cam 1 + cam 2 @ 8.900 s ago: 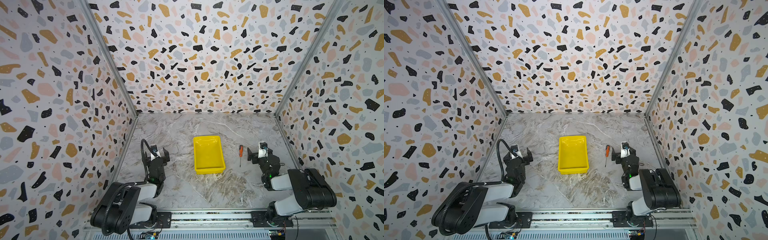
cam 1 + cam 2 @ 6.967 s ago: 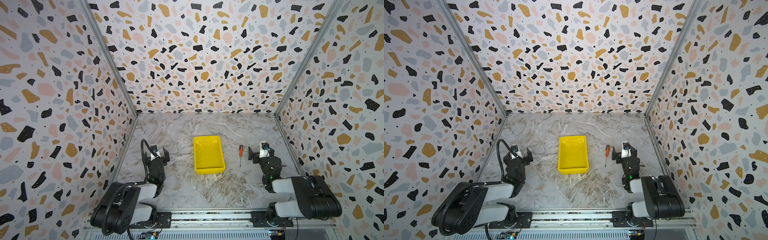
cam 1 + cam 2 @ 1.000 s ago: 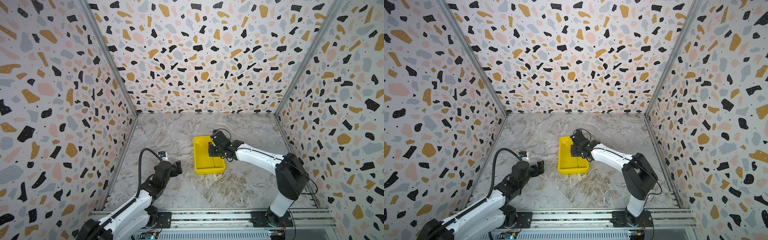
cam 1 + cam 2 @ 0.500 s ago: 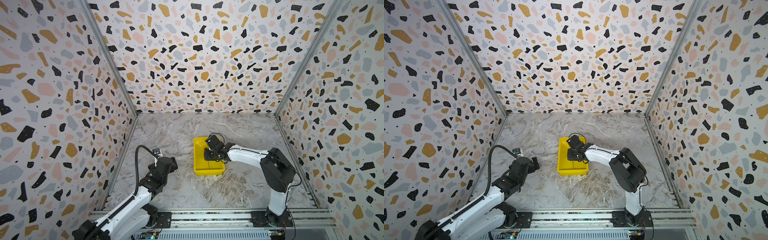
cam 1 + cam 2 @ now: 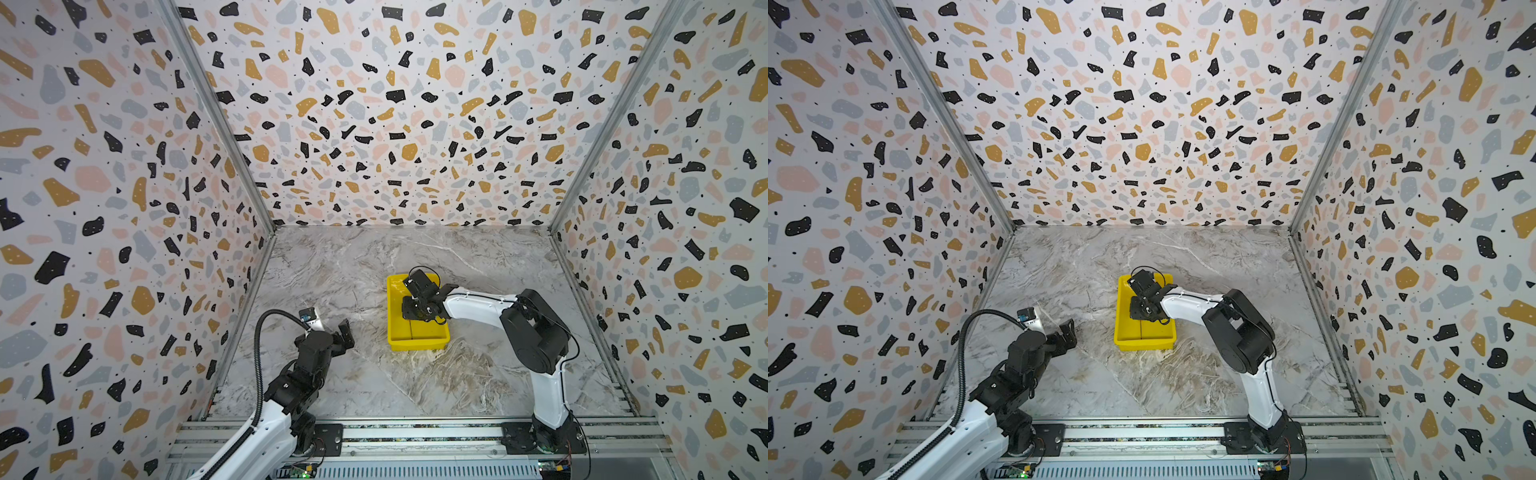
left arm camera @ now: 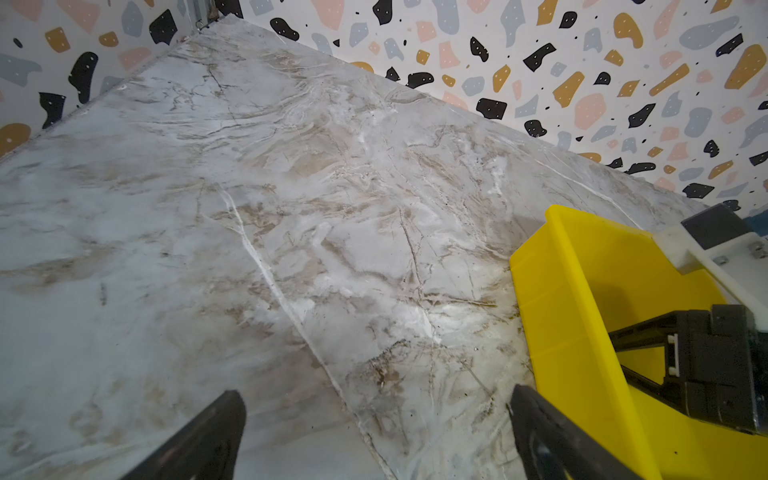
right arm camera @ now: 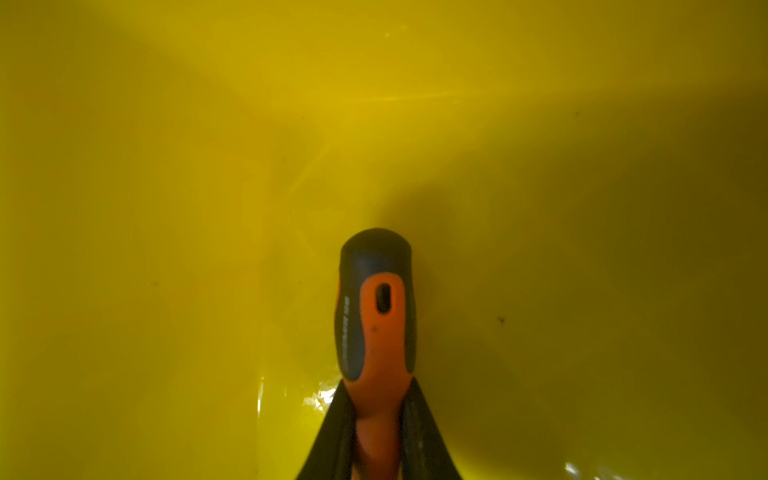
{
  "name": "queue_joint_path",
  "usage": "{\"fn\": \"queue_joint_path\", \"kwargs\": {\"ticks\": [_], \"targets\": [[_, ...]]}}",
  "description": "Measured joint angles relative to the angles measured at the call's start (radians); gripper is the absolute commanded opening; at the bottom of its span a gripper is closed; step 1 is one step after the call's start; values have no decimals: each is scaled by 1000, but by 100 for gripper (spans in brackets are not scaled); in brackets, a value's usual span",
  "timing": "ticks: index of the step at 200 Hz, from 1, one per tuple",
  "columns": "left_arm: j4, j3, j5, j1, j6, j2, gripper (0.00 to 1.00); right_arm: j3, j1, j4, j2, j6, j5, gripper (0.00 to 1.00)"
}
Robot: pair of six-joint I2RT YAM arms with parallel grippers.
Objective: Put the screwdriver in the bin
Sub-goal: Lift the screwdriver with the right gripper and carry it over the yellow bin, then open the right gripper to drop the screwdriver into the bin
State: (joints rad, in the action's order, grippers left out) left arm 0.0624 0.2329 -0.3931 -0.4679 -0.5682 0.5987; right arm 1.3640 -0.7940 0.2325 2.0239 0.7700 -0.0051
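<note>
In both top views, the right tool is seen lowered inside the bin. The left tool is held apart from the bin, above the bench.

In the left wrist view, the left tool is shown spread wide and empty, with the bin just beside one finger.

In the right wrist view, the screwdriver is clamped by its orange handle in the closed right tool. Its black cap is pointed ahead of the tool, over the bin floor.

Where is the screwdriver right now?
In the right wrist view, the screwdriver sits between the fingers of the right gripper, down inside the yellow bin near the table's centre.
</note>
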Motion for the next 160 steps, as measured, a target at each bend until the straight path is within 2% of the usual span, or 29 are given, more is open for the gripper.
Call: {"fn": "queue_joint_path", "kwargs": {"ticks": [17,32,42,46,51,56,60,69,77,122,143,160], "targets": [[-4,0,0,0,0,10,100,12,0,7,0,1,3,19],[-4,0,0,0,0,18,100,17,0,8,0,3,3,30],[-4,0,-1,0,0,20,100,17,0,8,0,1,2,31],[-4,0,-1,0,0,19,100,17,0,8,0,0,1,37],[-4,0,-1,0,0,19,100,18,0,10,0,-1,1,38],[-4,0,-1,0,0,19,100,19,0,15,-2,-4,1,44],[-4,0,-1,0,0,19,100,21,0,20,-2,-7,2,46],[-4,0,-1,0,-1,19,100,29,0,32,-5,-13,3,62],[-4,0,-1,0,-1,18,100,36,0,40,-14,-14,6,71],[-4,0,-2,0,-1,18,100,45,4,90,-177,-75,64,76],[-4,0,-5,0,-1,18,100,35,25,86,-306,-134,122,77],[-4,0,-7,0,-2,18,100,-49,68,20,-452,-205,199,79]]}}
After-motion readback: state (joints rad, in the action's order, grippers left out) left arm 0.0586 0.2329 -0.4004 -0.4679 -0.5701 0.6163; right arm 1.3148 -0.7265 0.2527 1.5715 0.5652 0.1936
